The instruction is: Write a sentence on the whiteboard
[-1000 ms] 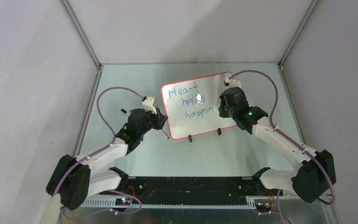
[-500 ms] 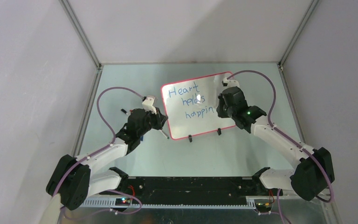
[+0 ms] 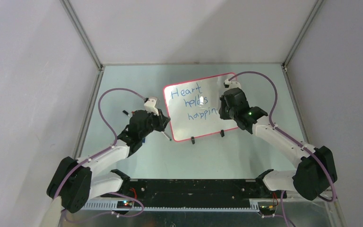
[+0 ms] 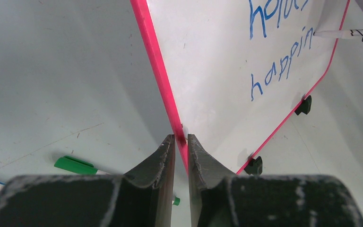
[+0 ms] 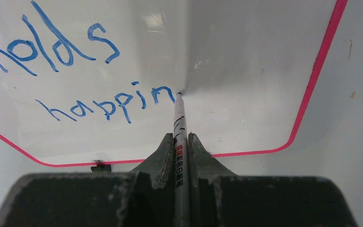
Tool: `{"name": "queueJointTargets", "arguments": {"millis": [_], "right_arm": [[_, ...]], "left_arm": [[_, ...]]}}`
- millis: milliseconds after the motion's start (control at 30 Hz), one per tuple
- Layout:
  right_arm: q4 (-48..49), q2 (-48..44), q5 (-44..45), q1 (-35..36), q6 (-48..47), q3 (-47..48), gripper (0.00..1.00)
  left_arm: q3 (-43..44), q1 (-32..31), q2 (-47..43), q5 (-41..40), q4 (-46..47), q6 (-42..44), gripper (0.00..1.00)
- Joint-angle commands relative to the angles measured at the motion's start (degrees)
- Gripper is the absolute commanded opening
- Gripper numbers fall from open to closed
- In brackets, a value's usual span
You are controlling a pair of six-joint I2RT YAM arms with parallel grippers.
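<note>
Nearest you, your left claw [image 4: 180,141] is pinching almost shut on the red left edge of the whiteboard [image 3: 203,128]. The board is standing on its two black feet [image 4: 303,105] near the middle of the counter [image 3: 194,158], and a green marker [image 4: 74,165] is lying on the counter just beside that claw. Your right claw [image 5: 181,139] is clamping the barrel of a white marker [image 5: 179,124], whose tip is touching the board just right of the last letter of the lowest line. Above that, the sentence [image 3: 194,101] is running in blue as "Heart", "holds", "happin" down the board's left and middle.
</note>
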Motion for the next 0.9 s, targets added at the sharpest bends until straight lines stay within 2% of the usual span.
{"name": "queueJointTargets", "arguments": {"millis": [0,500,867], "right_arm": [[2.4,0.2,1.1,-0.2,0.0,0.2,0.00],[1.4,-0.3,5.5,-0.3,0.5,0.2,0.00],[2.4,-0.4,4.8,-0.8,0.5,0.5,0.00]], "left_arm": [[0.5,-0.3,-1.6,-0.5,0.9,1.3,0.20],[0.5,-0.3,-1.6,-0.6,0.7,1.3,0.21],[0.4,-0.3,-1.7,-0.6,0.9,1.4,0.20]]}}
